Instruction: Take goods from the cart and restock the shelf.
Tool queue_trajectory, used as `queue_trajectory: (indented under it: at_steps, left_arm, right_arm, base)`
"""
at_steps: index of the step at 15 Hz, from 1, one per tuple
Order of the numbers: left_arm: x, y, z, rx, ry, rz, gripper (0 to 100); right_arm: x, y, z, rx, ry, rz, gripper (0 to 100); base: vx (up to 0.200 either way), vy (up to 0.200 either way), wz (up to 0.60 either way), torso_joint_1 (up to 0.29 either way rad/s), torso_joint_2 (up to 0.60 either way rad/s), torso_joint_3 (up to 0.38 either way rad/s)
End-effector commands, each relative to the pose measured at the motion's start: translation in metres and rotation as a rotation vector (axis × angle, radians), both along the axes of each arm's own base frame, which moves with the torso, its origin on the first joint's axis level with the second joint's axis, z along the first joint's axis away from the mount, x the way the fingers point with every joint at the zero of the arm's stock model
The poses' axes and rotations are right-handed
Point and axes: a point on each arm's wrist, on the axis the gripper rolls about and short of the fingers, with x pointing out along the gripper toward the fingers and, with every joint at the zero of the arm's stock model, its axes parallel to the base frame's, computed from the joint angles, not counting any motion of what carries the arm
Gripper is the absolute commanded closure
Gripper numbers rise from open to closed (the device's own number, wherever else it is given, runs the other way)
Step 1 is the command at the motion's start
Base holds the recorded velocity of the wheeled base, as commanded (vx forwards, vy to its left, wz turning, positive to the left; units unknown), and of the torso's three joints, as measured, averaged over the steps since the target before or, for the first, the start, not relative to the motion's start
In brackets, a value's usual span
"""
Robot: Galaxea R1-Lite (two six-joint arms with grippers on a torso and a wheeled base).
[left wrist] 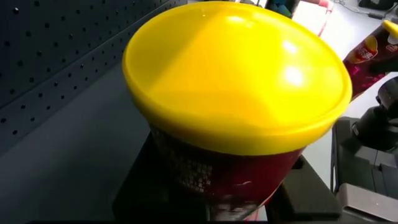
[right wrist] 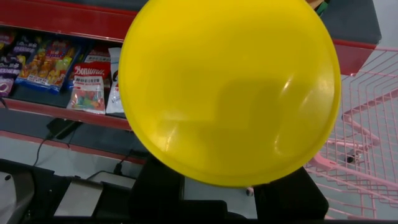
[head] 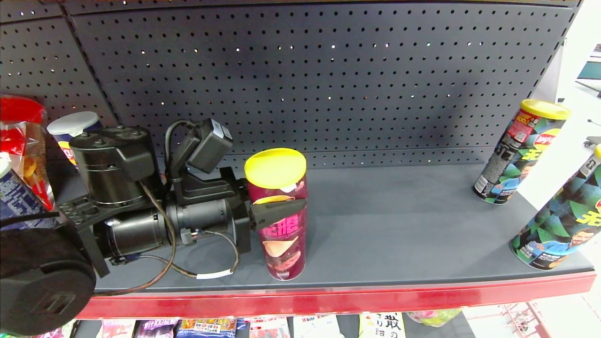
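Observation:
A maroon chips can (head: 281, 220) with a yellow lid stands upright on the grey shelf (head: 385, 225), left of the middle. My left gripper (head: 281, 209) reaches in from the left and is shut on the can's upper half; one dark finger (head: 277, 211) crosses its front. The left wrist view looks down on the same yellow lid (left wrist: 236, 74). In the right wrist view my right gripper (right wrist: 224, 193) is shut on another yellow-lidded can (right wrist: 230, 87), held in front of the shelving above the floor.
Two green-and-black cans (head: 521, 150) (head: 558, 220) stand at the shelf's right end, with bare shelf between them and the maroon can. A white-lidded can (head: 73, 126) and snack bags (head: 19, 150) crowd the left. A pink cart (right wrist: 367, 155) stands beside lower shelves.

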Motion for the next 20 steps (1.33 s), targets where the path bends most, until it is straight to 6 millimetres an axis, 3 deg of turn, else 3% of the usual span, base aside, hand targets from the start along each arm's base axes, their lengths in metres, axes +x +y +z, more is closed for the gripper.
queue_trajectory:
  at_steps: [1, 11, 12, 20]
  left_arm:
    - [-0.001, 0.001, 0.002, -0.005, -0.006, 0.000, 100]
    - [-0.009, 0.002, -0.003, 0.008, 0.011, -0.006, 100]
    - [-0.010, 0.003, -0.004, 0.010, 0.015, -0.006, 0]
    - [-0.016, 0.015, 0.002, 0.003, -0.005, 0.115, 0]
  right_arm:
    - [0.000, 0.000, 0.000, 0.000, 0.002, 0.001, 100]
    - [0.000, 0.000, 0.000, 0.000, -0.002, -0.001, 100]
    - [0.000, 0.000, 0.001, 0.000, -0.001, 0.001, 100]
    - [0.000, 0.000, 0.002, 0.000, -0.005, 0.002, 100]
  base:
    - [0.000, 0.000, 0.00, 0.000, 0.00, 0.000]
    - [0.000, 0.000, 0.00, 0.000, 0.00, 0.000]
    - [0.000, 0.000, 0.00, 0.000, 0.00, 0.000]
    - [0.000, 0.000, 0.00, 0.000, 0.00, 0.000]
